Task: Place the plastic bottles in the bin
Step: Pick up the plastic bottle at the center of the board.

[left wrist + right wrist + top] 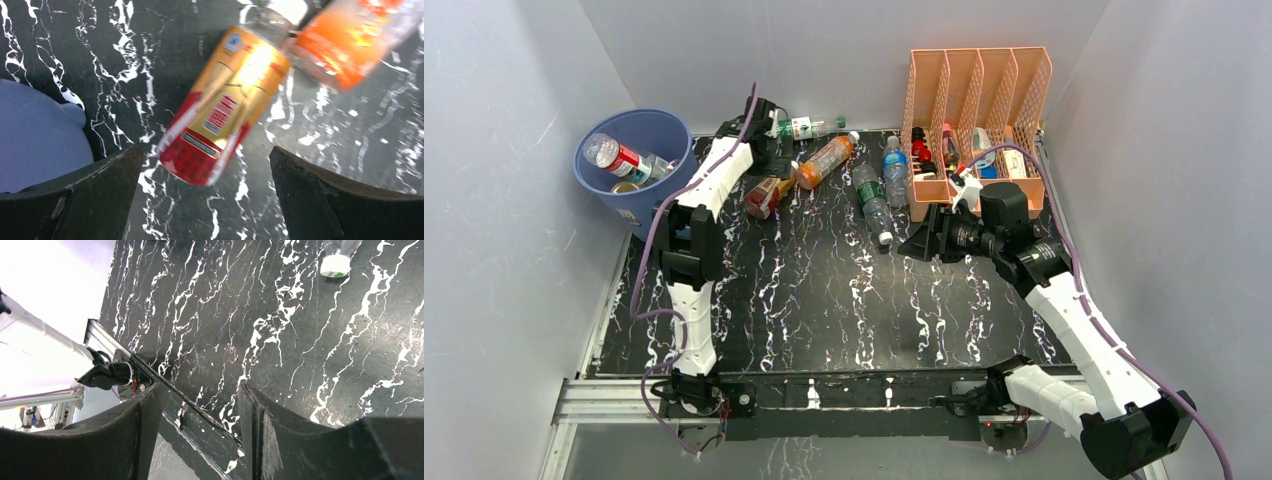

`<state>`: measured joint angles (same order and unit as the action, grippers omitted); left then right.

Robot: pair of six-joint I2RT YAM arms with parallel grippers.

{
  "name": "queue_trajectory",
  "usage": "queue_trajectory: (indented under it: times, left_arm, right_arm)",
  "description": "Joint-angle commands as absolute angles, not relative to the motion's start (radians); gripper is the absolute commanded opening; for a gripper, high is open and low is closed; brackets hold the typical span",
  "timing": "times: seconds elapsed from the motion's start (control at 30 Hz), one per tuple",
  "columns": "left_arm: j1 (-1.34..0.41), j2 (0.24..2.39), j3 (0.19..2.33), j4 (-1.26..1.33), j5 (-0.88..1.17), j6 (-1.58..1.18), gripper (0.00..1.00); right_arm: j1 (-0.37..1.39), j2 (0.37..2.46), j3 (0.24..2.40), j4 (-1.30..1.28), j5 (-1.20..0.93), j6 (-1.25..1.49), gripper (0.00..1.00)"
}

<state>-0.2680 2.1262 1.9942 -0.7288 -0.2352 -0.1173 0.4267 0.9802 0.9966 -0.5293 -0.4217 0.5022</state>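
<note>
The red-and-gold bottle lies flat on the table, running from one o'clock to seven in my left wrist view, an orange bottle just beside its far end — the neck, I think, though glare blurs it. My left gripper hangs wide open over its red near end, so I'd come straight down astride the body and close mid-label, not on the end. The bin stands near at nine o'clock — my right gripper, half-parted, holds nothing.
</note>
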Motion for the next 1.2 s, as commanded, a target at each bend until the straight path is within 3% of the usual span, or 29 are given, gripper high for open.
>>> queue_trajectory:
  times: [0.0,0.5,0.57,0.7,0.83,1.17]
  left_arm:
    - [-0.214,2.18,2.041,-0.713,-0.169,-0.091,0.98]
    - [-0.212,2.269,1.941,-0.658,-0.074,-0.117,0.98]
    - [-0.213,2.262,1.926,-0.656,-0.075,-0.12,0.93]
    - [-0.213,2.236,1.916,-0.656,-0.089,-0.133,0.63]
    - [-0.213,2.217,1.934,-0.692,-0.109,-0.148,0.47]
    - [-0.213,1.976,1.983,-0.78,-0.169,-0.179,0.45]
  right_arm:
    - [0.428,0.948,1.003,-0.53,-0.417,0.502,0.67]
    - [0.429,0.948,1.013,-0.543,-0.42,0.502,0.67]
    - [0.43,0.946,1.01,-0.54,-0.42,0.502,0.67]
    - [0.429,0.943,0.997,-0.529,-0.426,0.502,0.67]
    - [0.43,0.937,0.986,-0.524,-0.428,0.502,0.67]
    - [0.428,0.928,0.971,-0.51,-0.441,0.52,0.67]
